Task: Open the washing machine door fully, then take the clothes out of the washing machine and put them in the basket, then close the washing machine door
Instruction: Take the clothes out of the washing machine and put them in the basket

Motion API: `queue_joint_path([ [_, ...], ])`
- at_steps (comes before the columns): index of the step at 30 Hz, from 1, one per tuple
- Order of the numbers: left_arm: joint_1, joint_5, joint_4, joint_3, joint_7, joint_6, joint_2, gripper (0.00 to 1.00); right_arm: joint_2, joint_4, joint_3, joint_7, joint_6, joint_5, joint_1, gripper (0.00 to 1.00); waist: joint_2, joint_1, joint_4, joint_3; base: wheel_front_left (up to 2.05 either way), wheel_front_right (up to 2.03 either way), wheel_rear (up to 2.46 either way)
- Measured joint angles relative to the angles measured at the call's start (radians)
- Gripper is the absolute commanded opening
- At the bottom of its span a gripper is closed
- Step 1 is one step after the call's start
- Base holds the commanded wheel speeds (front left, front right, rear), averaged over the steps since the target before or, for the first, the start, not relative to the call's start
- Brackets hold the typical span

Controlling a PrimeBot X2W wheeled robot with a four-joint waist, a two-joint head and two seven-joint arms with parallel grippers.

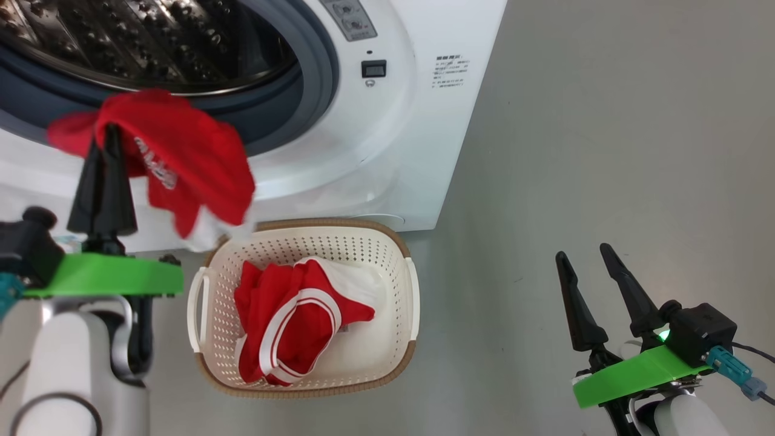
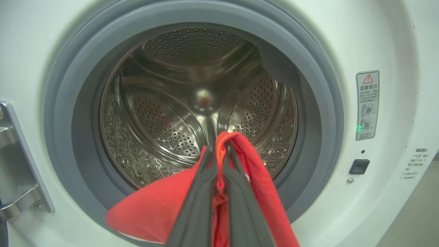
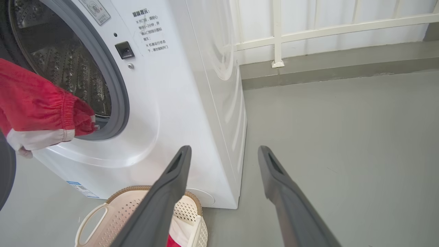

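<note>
So the step in hand looks like the carry-and-drop: the left jaws are clamped tight on a fold of a red jersey (image 1: 194, 151), and it needs to go into the basket (image 1: 363, 251) below. My take on doing it well: pull back and up a bit first so the trailing cloth comes off the grey gasket (image 2: 319, 113) without snagging. Then swing over the middle of the basket and go low before letting go (release at the edge and I'd bet half of it drapes over the brown rim or lands on the floor (image 1: 605, 151)). Where the thing sits: the fold is pinched right at the very tips, with cloth spilling down both sides. It hangs just in front of the lower lip of the washing machine (image 1: 393, 139) opening, and its white hem dangles near the basket's upper-left corner in the head view. A second jersey (image 1: 284, 327) already lies in the basket, and the steel drum (image 2: 164, 120) looks empty from the left wrist. The right jaws are spread wide with nothing in them, over bare floor well off to the basket's right.
</note>
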Motion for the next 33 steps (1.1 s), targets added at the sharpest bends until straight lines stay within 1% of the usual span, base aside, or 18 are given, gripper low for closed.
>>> queue_joint_path([
  [7,0.084,0.006,-0.028,-0.032,-0.004,0.000,-0.017,0.00,0.000,-0.005,0.000,0.000,0.000,0.000,0.000,1.00,0.0000,0.0000,-0.002,0.017,0.00,0.00,0.00],
  [13,0.136,0.006,0.004,-0.092,-0.004,-0.001,-0.022,0.00,0.000,-0.015,0.001,0.000,0.000,0.000,-0.004,1.00,0.0000,0.0000,-0.005,0.050,0.00,0.00,0.00],
  [18,0.141,-0.008,0.077,-0.137,-0.004,-0.001,-0.024,0.00,0.000,-0.019,0.002,0.000,0.000,0.000,-0.016,1.00,0.0000,0.0000,-0.007,0.090,0.00,0.00,0.00],
  [23,0.123,-0.021,0.193,-0.212,-0.004,-0.001,-0.023,0.00,0.000,-0.027,0.011,0.000,0.000,0.000,-0.067,1.00,0.0000,0.0000,-0.014,0.152,0.00,0.00,0.00],
  [28,0.062,-0.057,0.301,-0.247,-0.004,-0.001,-0.016,0.00,0.000,-0.037,0.012,0.000,0.000,0.001,-0.095,1.00,0.0000,0.0000,-0.024,0.210,0.00,0.00,0.00],
  [33,-0.023,-0.073,0.416,-0.280,-0.004,-0.002,0.004,0.00,-0.001,-0.045,0.020,0.000,0.000,0.001,-0.128,1.00,0.0000,0.0000,-0.035,0.272,0.00,0.00,0.00],
])
